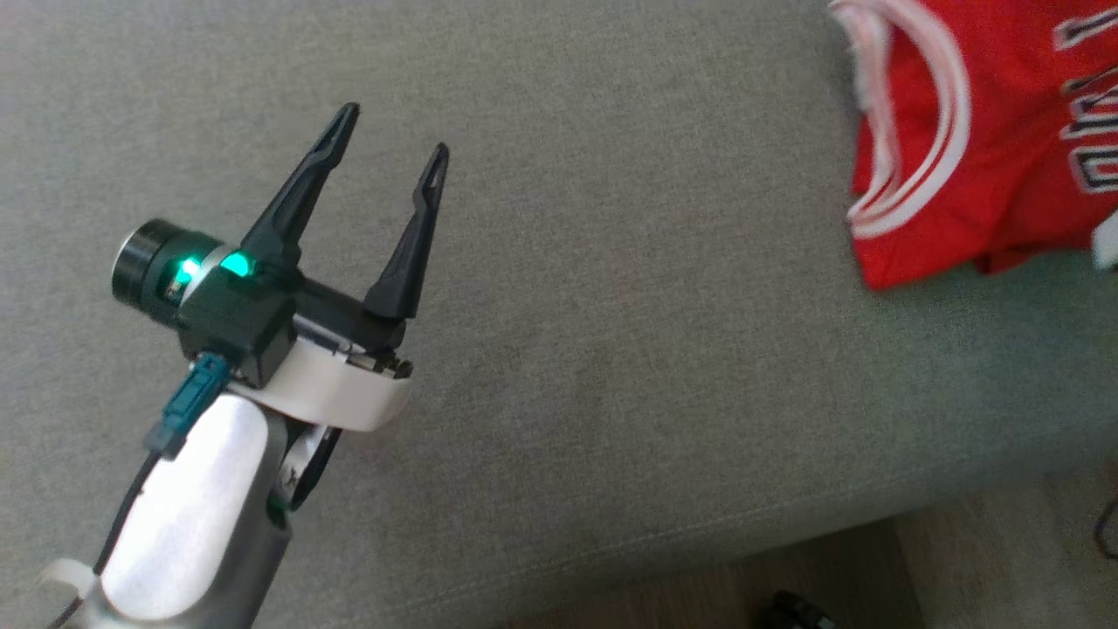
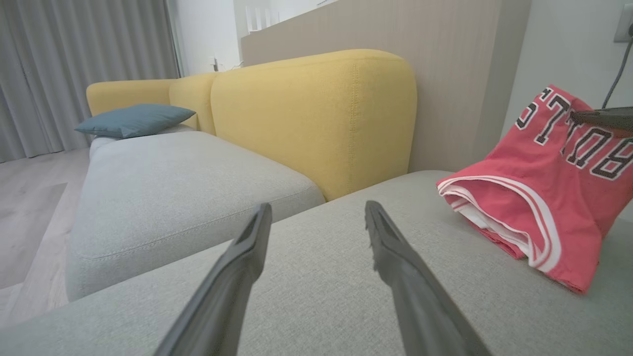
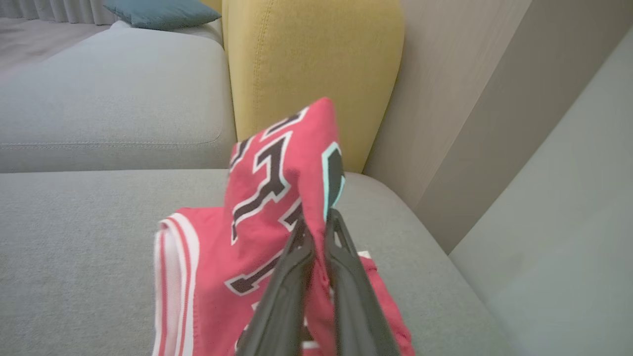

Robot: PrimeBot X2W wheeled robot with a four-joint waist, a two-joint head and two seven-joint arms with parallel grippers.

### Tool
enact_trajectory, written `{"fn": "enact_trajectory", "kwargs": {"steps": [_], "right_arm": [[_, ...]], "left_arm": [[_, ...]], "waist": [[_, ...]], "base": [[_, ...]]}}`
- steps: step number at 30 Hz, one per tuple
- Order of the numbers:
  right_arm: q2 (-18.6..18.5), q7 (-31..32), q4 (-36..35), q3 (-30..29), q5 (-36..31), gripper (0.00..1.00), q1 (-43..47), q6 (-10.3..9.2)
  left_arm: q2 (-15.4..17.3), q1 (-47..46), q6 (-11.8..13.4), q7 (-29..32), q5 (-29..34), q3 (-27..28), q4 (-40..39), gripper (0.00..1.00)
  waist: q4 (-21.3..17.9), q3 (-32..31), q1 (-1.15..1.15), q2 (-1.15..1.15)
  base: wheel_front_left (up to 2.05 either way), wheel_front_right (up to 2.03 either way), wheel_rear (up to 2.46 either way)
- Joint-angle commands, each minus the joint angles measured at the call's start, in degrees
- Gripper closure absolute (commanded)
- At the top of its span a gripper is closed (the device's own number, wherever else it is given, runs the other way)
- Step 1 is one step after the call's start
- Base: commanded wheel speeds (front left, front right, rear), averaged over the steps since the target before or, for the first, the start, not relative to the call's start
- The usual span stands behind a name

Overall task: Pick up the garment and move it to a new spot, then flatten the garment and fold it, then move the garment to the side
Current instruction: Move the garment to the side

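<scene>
- Our right gripper (image 3: 319,220) is clamped shut on a pinch of the red jersey (image 3: 277,168), right at the lettering. The fabric peaks above the fingertips, so that part is lifted and the rest drapes onto the grey seat cushion (image 3: 74,247).
- A single-point pinch suits carrying or dragging, not flattening, so we read this as a move step. We can't tell which of the task's two moves it is.
- The jersey sits at the upper right of the head view, near the yellow backrest (image 2: 316,113) and the wall panel (image 3: 445,123).
- Our left gripper (image 1: 395,131) is spread wide and holds nothing. It hovers over bare cushion, well apart from the jersey. We take it as parked clear, ready to take a second corner.
- Around us: a blue pillow (image 2: 133,118) on the neighbouring seat, a curtain (image 2: 74,64) and a cable (image 2: 618,74) on the wall. There's also a small dark object (image 1: 790,607) on the floor by the cushion edge, too blurred to identify.
- In the way: nothing lies on the cushion between the left gripper and the jersey. The backrest and wall panel crowd the jersey's far side, so the free room is toward our left.
</scene>
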Motion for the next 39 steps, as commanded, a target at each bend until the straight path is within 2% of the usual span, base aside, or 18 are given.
{"fn": "enact_trajectory", "kwargs": {"steps": [1, 9, 15, 16, 17, 18, 19, 23, 31, 36, 39], "right_arm": [[-2.1, 1.1, -3.6, -0.6, -0.6, 1.00, -2.1, 0.37], [-4.1, 3.5, -6.4, -4.7, -1.5, 1.00, -3.2, 0.37], [-3.0, 2.4, -4.1, -7.7, -4.4, 1.00, -4.5, 0.37], [-2.6, 2.1, -3.4, -8.3, -5.2, 0.95, -4.6, 0.37], [-2.2, 1.8, -2.9, -9.0, -6.3, 0.76, -4.5, 0.37], [-1.8, 1.5, -2.6, -9.4, -7.6, 0.43, -4.3, 0.37], [-1.1, 1.0, -2.4, -10.1, -8.8, 0.00, -4.2, 0.37], [1.8, -1.9, -2.5, -13.9, -13.9, 0.00, -3.4, 0.37], [5.3, -10.1, -3.4, -17.7, -14.4, 0.00, 1.8, 0.37], [7.5, -14.2, -5.3, -15.6, -11.6, 0.00, 7.0, 0.37], [8.9, -16.1, -6.9, -11.8, -9.4, 0.00, 10.3, 0.37]], "left_arm": [[1.4, -2.8, -0.4, 0.3, 0.8, 1.7, -2.5, 0.00], [1.7, -5.2, -0.9, 0.4, 1.6, 0.9, -3.9, 0.00], [2.0, -7.0, -1.5, 0.1, 1.7, 0.5, -4.4, 0.00], [1.9, -7.2, -1.6, 0.0, 1.6, 0.4, -4.3, 0.00], [1.8, -7.4, -1.7, -0.1, 1.6, 0.3, -4.2, 0.00], [1.7, -7.5, -1.7, -0.2, 1.5, 0.3, -4.0, 0.00], [1.6, -7.6, -1.7, -0.3, 1.4, 0.2, -3.9, 0.00], [1.0, -7.7, -1.7, -0.8, 1.0, 0.0, -2.9, 0.00], [-0.3, -5.4, -0.6, -1.6, -0.3, 0.7, -0.1, 0.00], [-1.0, -2.5, 0.3, -1.8, -1.3, 1.5, 1.4, 0.00], [-1.4, -0.2, 1.1, -1.8, -2.0, 2.2, 2.2, 0.00]], "waist": [[-0.6, 1.5, -0.01, 0.00], [-0.4, 4.7, -0.01, 0.00], [0.6, 7.9, -0.01, 0.00], [0.8, 8.2, -0.01, 0.00], [1.1, 8.4, -0.01, 0.00], [1.4, 8.6, -0.01, 0.00], [1.7, 8.8, -0.01, 0.00], [3.0, 8.5, -0.01, 0.00], [6.0, 4.1, -0.01, 0.00], [8.0, 0.3, -0.01, 0.00], [9.2, -2.1, -0.01, 0.00]], "base": [[0.00, 0.00, 0.00], [0.00, 0.00, 0.00], [0.00, 0.00, 0.00], [0.00, 0.00, 0.00], [0.00, 0.00, 0.00], [0.00, 0.00, 0.00], [0.00, 0.00, 0.00], [0.00, 0.00, 0.00], [0.00, 0.00, 0.00], [0.00, 0.00, 0.00], [0.00, 0.00, 0.00]]}}
